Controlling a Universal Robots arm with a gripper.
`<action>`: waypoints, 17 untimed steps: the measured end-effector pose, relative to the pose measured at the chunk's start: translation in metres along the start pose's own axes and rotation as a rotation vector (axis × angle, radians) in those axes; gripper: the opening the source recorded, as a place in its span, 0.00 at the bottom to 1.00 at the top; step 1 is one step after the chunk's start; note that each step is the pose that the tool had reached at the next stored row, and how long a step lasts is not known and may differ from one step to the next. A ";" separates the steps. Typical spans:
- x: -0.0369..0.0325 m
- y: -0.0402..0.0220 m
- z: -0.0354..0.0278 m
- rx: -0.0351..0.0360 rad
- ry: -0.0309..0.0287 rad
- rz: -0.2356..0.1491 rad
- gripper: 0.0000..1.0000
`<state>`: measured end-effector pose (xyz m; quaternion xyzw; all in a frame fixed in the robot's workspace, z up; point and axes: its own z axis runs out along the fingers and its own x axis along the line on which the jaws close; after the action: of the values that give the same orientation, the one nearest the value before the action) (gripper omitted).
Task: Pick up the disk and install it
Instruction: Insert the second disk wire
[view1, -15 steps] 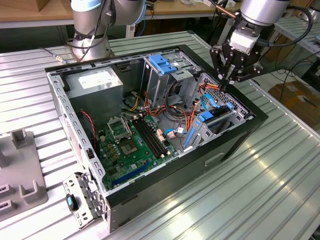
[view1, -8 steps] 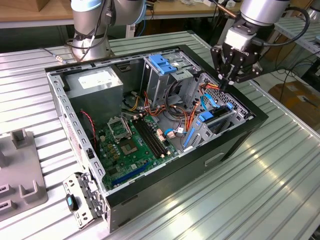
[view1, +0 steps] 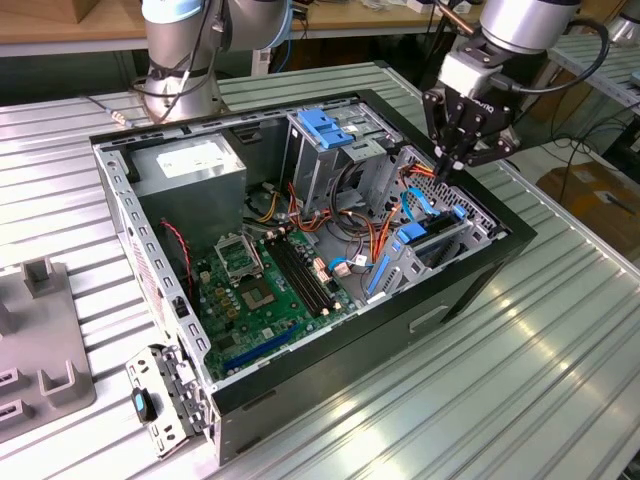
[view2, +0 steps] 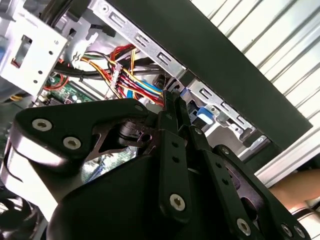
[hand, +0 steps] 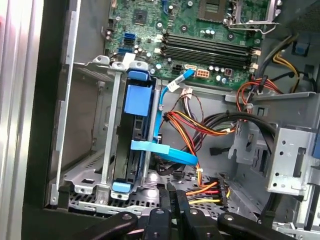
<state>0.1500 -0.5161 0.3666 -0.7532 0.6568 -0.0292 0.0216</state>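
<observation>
Disk seated in the case bay, pincer closed above it

The open computer case (view1: 300, 250) lies on the table; the disk (hand: 134, 145) stands on edge in the metal bay (hand: 102, 150) by the front wall, blue rails showing. The gripper (view1: 452, 165) hovers just above that corner, fingers closed to a narrow gap. Any downward push should, I judge, stay square and clear of the cable (hand: 165, 152).

We see a black gripper (view1: 462, 150) above a black computer case (view1: 470, 290). Inside lie a green circuit board (view1: 265, 290), red, yellow and orange wires (hand: 200, 125), a pale blue ribbon cable (hand: 165, 152) and the disk (hand: 134, 135) with blue rails. The surface (view1: 540, 380) is ribbed silver metal.
</observation>
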 end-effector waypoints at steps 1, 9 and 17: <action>0.0000 0.0000 0.0007 -0.0003 0.0014 0.020 0.16; 0.0021 0.0005 0.0038 -0.0017 0.0075 0.104 0.16; 0.0185 0.0030 0.0060 -0.0020 0.0090 0.127 0.16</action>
<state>0.1499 -0.5348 0.3607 -0.7100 0.7033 -0.0305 0.0197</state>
